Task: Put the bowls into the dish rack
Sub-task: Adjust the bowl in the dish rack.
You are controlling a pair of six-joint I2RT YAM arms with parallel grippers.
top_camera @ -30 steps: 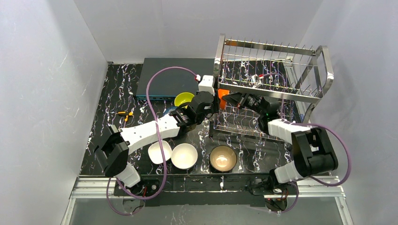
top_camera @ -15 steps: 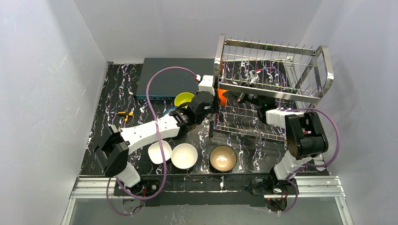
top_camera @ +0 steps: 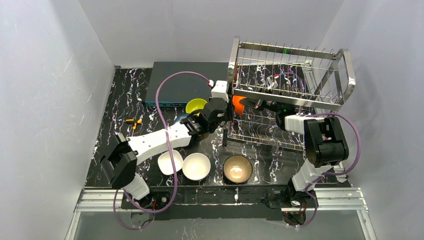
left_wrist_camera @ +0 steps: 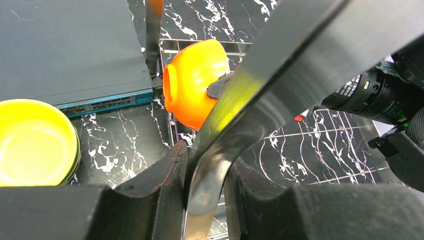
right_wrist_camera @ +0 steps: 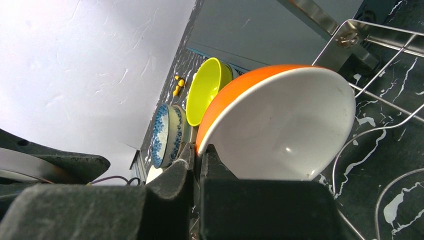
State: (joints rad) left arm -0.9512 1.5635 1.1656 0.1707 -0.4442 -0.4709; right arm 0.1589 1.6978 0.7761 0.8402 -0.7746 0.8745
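right gripper [right_wrist_camera: 197, 160] pinched narrow on rim of orange bowl [right_wrist_camera: 280, 125], low in dish rack [top_camera: 345, 75], far right corner of tabletop. left gripper [left_wrist_camera: 205, 185] clamped on the rack's end tube. risk: thin rim hold, so bowl may pivot, clip wires, drop.

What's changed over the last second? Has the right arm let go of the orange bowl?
The right arm's elbow swung in toward the dish rack; the right fingers still pinch the orange bowl at the lower tier's left end. Left fingers still clamp the rack's frame; the table bowls stayed put.
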